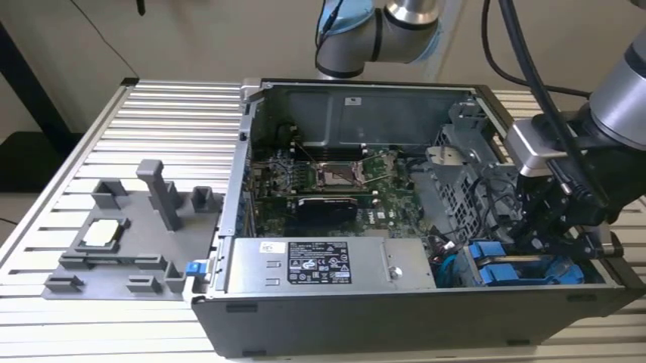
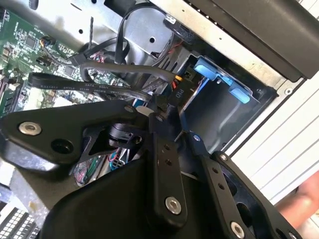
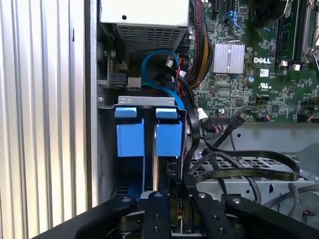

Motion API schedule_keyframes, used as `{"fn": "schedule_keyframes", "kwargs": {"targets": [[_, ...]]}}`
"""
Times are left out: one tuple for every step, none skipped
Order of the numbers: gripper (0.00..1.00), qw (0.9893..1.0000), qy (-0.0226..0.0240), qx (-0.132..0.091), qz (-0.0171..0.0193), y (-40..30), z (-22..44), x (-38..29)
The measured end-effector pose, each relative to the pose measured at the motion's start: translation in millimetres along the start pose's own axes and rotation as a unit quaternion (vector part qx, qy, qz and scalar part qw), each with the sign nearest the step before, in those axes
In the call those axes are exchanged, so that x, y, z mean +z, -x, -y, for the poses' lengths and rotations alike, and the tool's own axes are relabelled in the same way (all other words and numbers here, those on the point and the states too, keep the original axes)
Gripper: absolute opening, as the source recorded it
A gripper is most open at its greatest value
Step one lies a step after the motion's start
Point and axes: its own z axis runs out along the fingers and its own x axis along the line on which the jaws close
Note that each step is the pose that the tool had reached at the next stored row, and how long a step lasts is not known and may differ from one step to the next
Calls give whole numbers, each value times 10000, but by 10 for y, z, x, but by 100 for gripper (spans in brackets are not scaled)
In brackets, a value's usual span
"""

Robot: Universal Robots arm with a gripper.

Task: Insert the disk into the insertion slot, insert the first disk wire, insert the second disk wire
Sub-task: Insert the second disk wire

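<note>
The gripper (image 1: pixel 542 227) is down inside the open case (image 1: pixel 333 333), at the exterior view's right, right over the blue carriers (image 1: pixel 515 268) in the slot (image 3: pixel 144 149). In the first wrist view the fingers (image 3: pixel 158 209) stand nearly together around a small dark connector (image 3: pixel 174 211), though a firm grip can't be told. A flat black wire (image 3: pixel 249 172) loops just beside them. The grey tray (image 1: pixel 121 242) sits well apart at left.
</note>
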Motion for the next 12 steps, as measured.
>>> {"fn": "schedule_keyframes", "kwargs": {"targets": [[24, 10000, 0, 0, -4, 0, 0, -3], [24, 10000, 0, 0, -7, 0, 0, -6], [24, 10000, 0, 0, -7, 0, 0, -10], [24, 10000, 0, 1, -7, 1, 0, -22], [24, 10000, 0, 1, -6, 2, 1, -38], [24, 10000, 0, 1, -5, 3, 2, -55], [24, 10000, 0, 1, -7, 4, 2, -67], [24, 10000, 0, 1, -6, 5, 3, -75], [24, 10000, 0, 1, -6, 5, 3, -84], [24, 10000, 0, 0, -7, 7, 4, -101], [24, 10000, 0, 1, -6, 8, 5, -123], [24, 10000, 0, 0, -7, 10, 7, -152]]}}
